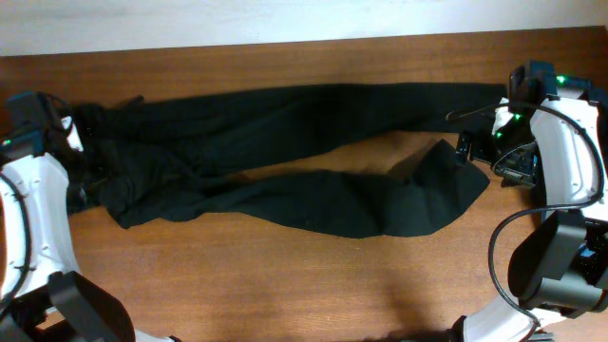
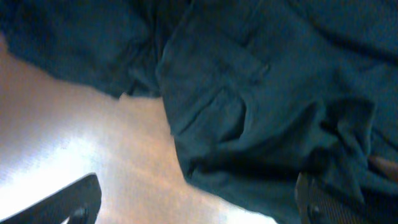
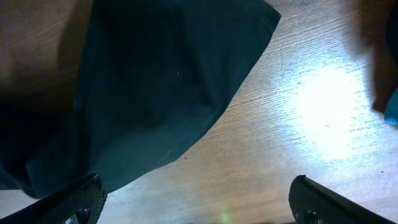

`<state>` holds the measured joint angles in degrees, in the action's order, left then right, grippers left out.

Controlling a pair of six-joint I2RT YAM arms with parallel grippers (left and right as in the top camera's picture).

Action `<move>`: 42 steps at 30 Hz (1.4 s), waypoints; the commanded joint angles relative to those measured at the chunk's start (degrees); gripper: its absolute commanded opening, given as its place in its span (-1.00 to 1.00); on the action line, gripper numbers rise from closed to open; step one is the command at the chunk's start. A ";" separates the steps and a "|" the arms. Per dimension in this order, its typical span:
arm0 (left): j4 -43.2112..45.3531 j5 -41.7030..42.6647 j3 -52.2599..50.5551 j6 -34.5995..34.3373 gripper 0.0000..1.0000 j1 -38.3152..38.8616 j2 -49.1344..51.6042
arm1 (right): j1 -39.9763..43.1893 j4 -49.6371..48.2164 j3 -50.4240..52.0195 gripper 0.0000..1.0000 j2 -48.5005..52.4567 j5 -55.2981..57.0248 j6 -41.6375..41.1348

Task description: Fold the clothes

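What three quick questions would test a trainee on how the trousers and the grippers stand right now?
1. True or false: the black trousers lie folded in half on the table.
2. Which part of the trousers lies by the left gripper? A) the waist end B) the leg hems C) none of it
3. Fill in: neither the left gripper nor the right gripper holds cloth; both stand ____.
Key: 1 false, both legs lie stretched out along the table; 2 A; 3 open.
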<state>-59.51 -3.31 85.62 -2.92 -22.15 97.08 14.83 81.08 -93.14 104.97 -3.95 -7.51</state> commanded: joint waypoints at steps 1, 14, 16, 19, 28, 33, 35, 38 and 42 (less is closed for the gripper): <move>3.17 5.66 -0.15 7.82 0.98 -1.68 -0.55 | 0.09 -1.73 1.31 0.98 -0.55 0.79 -0.50; 11.34 6.82 -1.42 16.68 0.98 -1.75 4.96 | 0.09 -4.20 3.91 0.98 -0.52 1.25 -0.50; 12.63 7.32 -1.42 18.27 0.97 -1.75 7.19 | 0.09 -4.09 3.91 0.98 -0.52 1.25 -0.50; 13.27 7.48 -1.42 19.54 0.95 -1.77 10.21 | 0.09 -3.72 3.91 0.98 -0.52 2.19 -0.50; 13.18 8.48 -1.40 19.52 0.43 -1.77 12.85 | 0.26 -5.11 6.14 0.98 -0.50 3.56 -1.64; 12.72 8.48 -1.40 19.47 -0.70 -1.77 12.85 | 0.26 -7.43 9.75 0.98 -0.50 2.71 -2.08; 12.46 8.48 -1.40 19.26 -0.77 -1.77 12.85 | 0.26 -8.09 10.64 0.98 -0.50 2.75 -2.08; 12.11 8.50 -1.40 19.04 -0.84 -1.75 12.85 | 0.52 -9.42 11.78 0.98 -0.48 6.27 -4.04; 12.09 8.50 -1.40 18.62 -0.99 -1.75 12.85 | 1.38 -13.97 13.40 0.98 -0.42 9.03 -5.01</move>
<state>-47.29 4.14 84.47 16.05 -23.79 109.54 15.16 68.71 -80.73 104.95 1.65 -10.74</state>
